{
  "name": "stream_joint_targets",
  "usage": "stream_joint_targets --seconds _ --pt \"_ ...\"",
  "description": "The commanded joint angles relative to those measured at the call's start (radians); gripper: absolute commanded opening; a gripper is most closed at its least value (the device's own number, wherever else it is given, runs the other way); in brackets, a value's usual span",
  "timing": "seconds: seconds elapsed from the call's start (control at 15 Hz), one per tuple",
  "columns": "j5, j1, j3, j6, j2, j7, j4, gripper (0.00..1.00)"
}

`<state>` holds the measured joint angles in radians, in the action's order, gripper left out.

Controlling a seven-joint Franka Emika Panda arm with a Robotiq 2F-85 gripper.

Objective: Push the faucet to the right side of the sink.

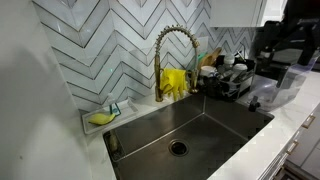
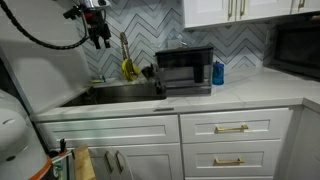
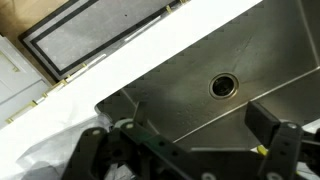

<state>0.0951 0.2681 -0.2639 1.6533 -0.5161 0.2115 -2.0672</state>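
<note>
Faucet [image 1: 158, 65]: coiled brass gooseneck, untouched.
Gripper [image 3: 190, 145] hangs, jaws wide apart, above the smooth steel sink [image 3: 260, 60].

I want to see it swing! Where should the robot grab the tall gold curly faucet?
Probably the bare coiled arch of the brass gooseneck faucet, coming down from above: yellow rubber gloves cover its lower part, and the tiled wall blocks behind.

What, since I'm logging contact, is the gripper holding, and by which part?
Nothing. The gripper is open and empty above the sink, clear of the faucet.
</note>
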Motion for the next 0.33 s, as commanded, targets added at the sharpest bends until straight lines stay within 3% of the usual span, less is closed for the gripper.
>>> stream_joint_targets --seconds 0.0,0.27 --pt "0.007 -0.022 -0.008 -0.012 -0.03 -0.008 -0.01 1.0" --pt "0.008 -0.025 -0.006 -0.015 -0.094 -0.011 -0.052 1.0"
